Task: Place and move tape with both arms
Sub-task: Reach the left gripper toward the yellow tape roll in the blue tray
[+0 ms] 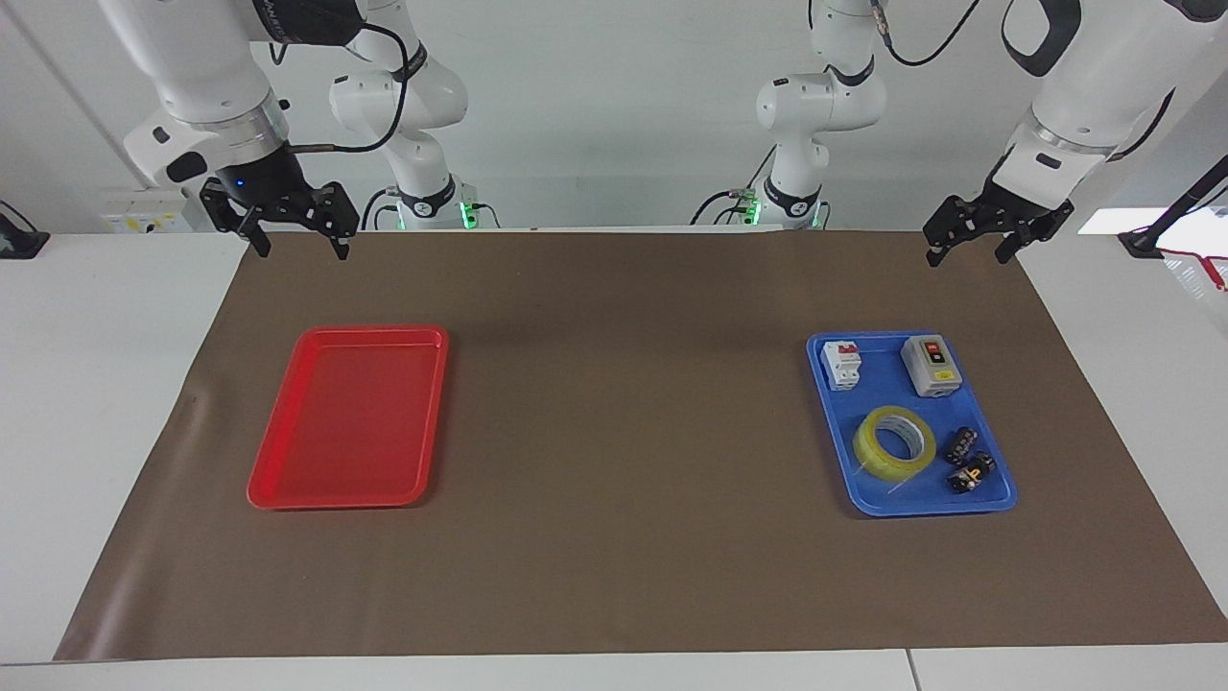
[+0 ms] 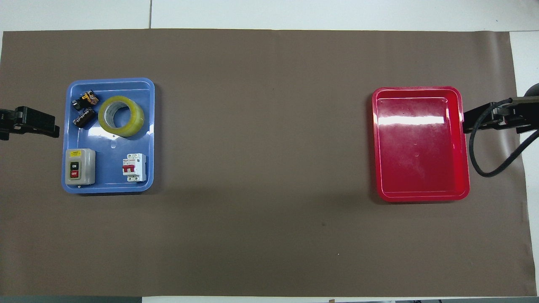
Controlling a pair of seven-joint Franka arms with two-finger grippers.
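Note:
The tape (image 1: 894, 441), a yellow translucent roll with a whitish core, lies flat in a blue tray (image 1: 998, 499) toward the left arm's end of the table. It also shows in the overhead view (image 2: 121, 115). My left gripper (image 1: 969, 254) hangs open and empty in the air over the mat's edge at that end, apart from the tray, and shows in the overhead view (image 2: 50, 126) too. My right gripper (image 1: 299, 248) hangs open and empty over the mat's edge at the right arm's end. Its tip shows in the overhead view (image 2: 471, 120) beside the red tray.
An empty red tray (image 1: 288, 494) lies toward the right arm's end. The blue tray (image 2: 110, 185) also holds a grey ON/OFF switch box (image 2: 80, 167), a white circuit breaker (image 2: 134, 167) and two small black parts (image 2: 84, 109). A brown mat (image 1: 624, 432) covers the table.

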